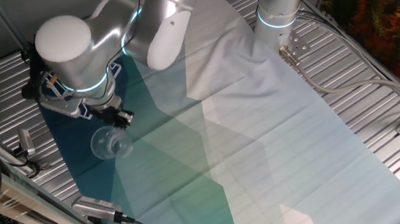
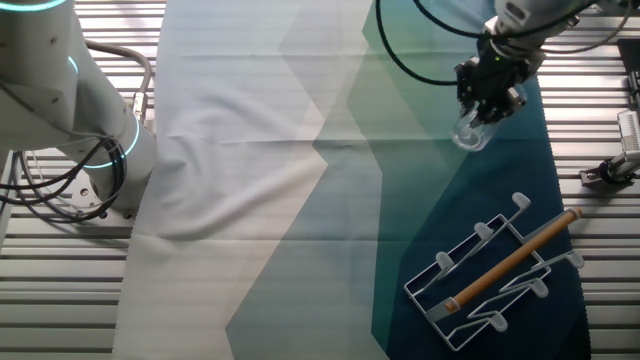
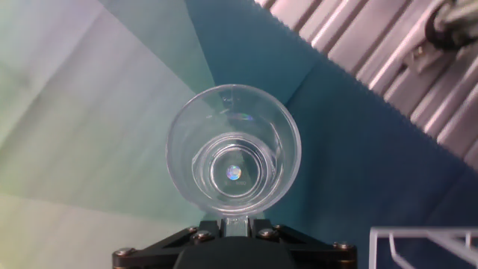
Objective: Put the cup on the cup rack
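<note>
Glass, clear and colourless, the cup [image 3: 233, 155] hangs in the gripper [image 2: 490, 92], whose fingers are clamped on it at the near rim or handle, above the teal part of the cloth [image 2: 300, 190] on the desk. I judge the pickup done; carrying it to the cup rack [image 2: 497, 272], well apart and bearing no cups, remains. The fingertips are hidden, and the handle is hard to make out.

A clear, colourless cup [image 3: 233, 155] hangs over a cloth [image 2: 300, 180] of teal, pale-green and white angular patches, near a white rack [image 2: 497, 270] with a tan rod [image 2: 512, 259].
</note>
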You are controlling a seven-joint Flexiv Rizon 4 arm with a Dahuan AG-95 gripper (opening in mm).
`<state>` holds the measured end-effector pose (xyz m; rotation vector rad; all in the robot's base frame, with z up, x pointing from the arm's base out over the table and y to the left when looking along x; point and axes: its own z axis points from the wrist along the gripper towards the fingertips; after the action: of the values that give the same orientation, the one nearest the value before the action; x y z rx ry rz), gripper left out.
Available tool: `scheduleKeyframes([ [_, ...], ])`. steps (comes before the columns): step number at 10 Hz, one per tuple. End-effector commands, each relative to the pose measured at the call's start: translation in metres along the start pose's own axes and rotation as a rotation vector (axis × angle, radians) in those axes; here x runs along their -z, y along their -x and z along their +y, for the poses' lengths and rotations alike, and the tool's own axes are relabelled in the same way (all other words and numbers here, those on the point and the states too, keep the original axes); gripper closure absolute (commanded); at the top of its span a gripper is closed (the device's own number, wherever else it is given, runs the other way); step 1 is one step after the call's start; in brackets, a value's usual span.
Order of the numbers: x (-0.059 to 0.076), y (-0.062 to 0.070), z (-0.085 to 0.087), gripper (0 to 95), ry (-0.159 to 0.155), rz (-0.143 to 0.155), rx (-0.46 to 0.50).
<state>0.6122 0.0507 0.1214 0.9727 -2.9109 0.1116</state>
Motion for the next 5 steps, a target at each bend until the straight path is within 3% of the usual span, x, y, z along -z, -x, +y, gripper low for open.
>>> scheduleKeyframes([
  [1,0.005,-0.015,-0.002,95.0,-0.006,0.045,-0.003],
  [5,0.008,-0.047,-0.004,95.0,-0.01,0.063,-0.003],
])
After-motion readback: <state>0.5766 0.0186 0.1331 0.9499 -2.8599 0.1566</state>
